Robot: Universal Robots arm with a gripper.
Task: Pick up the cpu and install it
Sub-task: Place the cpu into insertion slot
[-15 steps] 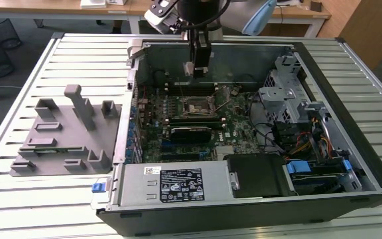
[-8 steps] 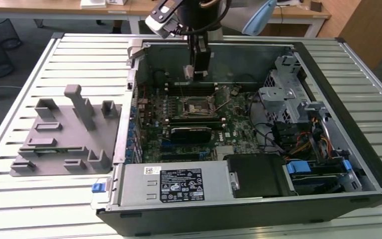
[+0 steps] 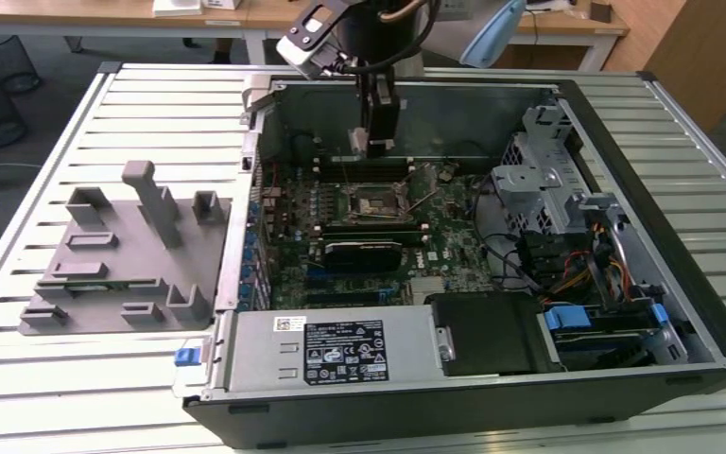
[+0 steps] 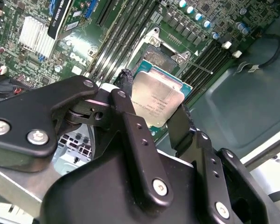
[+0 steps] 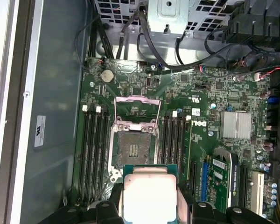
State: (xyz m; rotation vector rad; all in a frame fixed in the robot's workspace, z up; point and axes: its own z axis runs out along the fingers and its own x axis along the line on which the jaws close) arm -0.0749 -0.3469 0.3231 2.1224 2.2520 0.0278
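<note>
My gripper (image 4: 154, 99) is shut on the cpu (image 4: 157, 100), a flat square chip with a pale silvery top and a thin green rim, one black finger (image 4: 127, 81) on each of two opposite edges. In the first wrist view the cpu (image 5: 149, 193) hangs above the motherboard, just beside the open black-and-metal socket (image 5: 133, 149), whose load plate (image 5: 136, 108) is swung up. In the exterior view the gripper (image 3: 378, 144) hangs inside the open computer case, a short way above the socket (image 3: 373, 203).
Memory slots (image 5: 94, 140) flank the socket on both sides. A black expansion card (image 3: 363, 252) lies below it, a power supply (image 3: 337, 350) at the case front, a drive cage (image 3: 543, 189) with cables on the exterior view's right. A grey fixture (image 3: 124, 255) sits on the table beside the case.
</note>
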